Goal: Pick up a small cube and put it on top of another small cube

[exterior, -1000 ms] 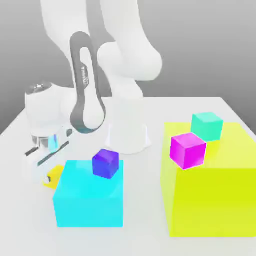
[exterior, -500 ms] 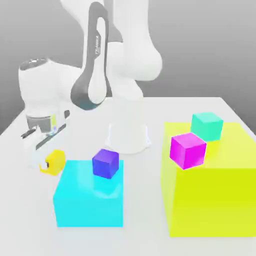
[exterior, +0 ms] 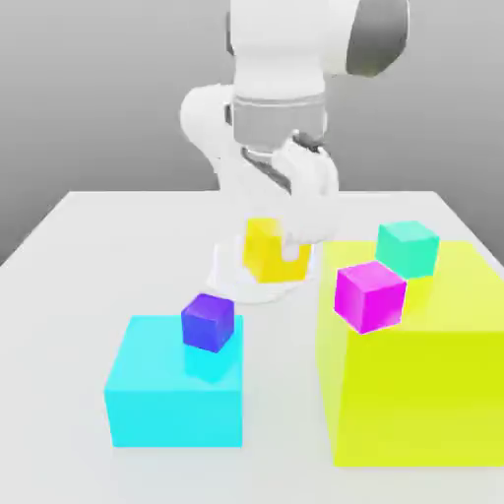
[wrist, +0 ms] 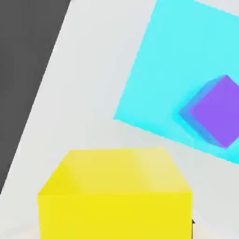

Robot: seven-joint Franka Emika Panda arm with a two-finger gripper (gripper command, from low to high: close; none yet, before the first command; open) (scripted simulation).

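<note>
Since a second ago, arm has swung from the exterior view's left to centre, lifting the small cube (exterior: 268,249) off the worktop (exterior: 89,266). Fingers (exterior: 295,236) clenched on it, aloft before the robot's base, off to one side of the purple cube (exterior: 208,322) on the cyan block (exterior: 175,394).

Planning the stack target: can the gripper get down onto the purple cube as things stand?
Probably yes: the purple cube sits alone on the cyan block, nothing above it; the gripper holds the small yellow cube higher up.
</note>
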